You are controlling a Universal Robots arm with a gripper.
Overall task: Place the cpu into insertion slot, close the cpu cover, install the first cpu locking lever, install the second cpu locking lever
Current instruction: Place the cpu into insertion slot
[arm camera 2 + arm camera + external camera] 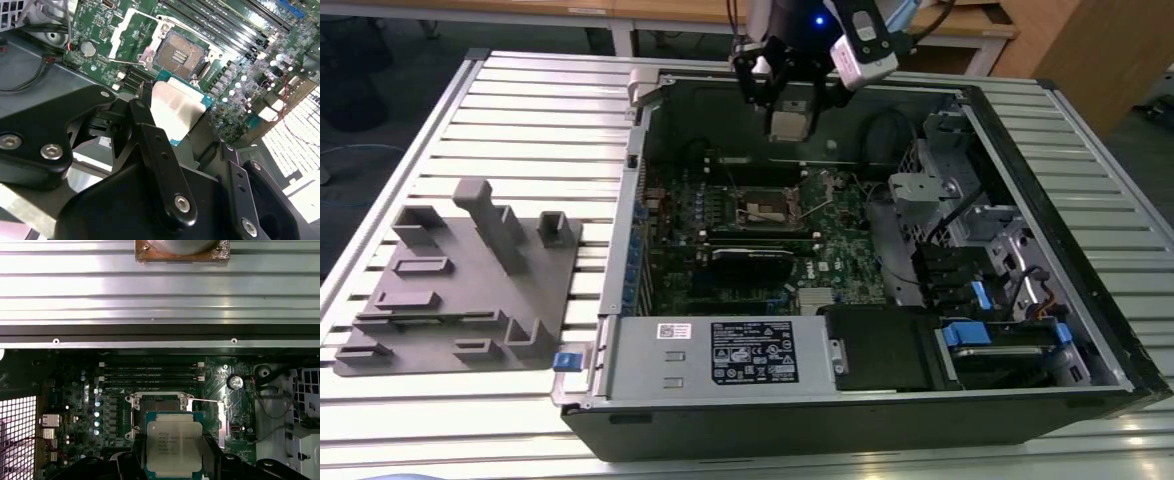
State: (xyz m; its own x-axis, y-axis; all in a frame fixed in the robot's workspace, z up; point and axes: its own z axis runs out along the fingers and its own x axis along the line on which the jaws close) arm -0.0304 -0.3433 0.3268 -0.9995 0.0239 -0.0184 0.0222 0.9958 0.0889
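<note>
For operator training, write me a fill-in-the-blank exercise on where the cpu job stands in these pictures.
1. The gripper holds the cpu ___ the motherboard, not touching it.
2. The insertion slot is ___, with its contact field bare.
3. The cpu cover is swung ___, off the insertion slot.

Missing words: above; empty; open.

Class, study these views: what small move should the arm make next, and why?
Probably ease the pincer down toward the insertion slot: it grips the cpu well above the board, and the slot lies open, its cpu cover swung back.
</note>
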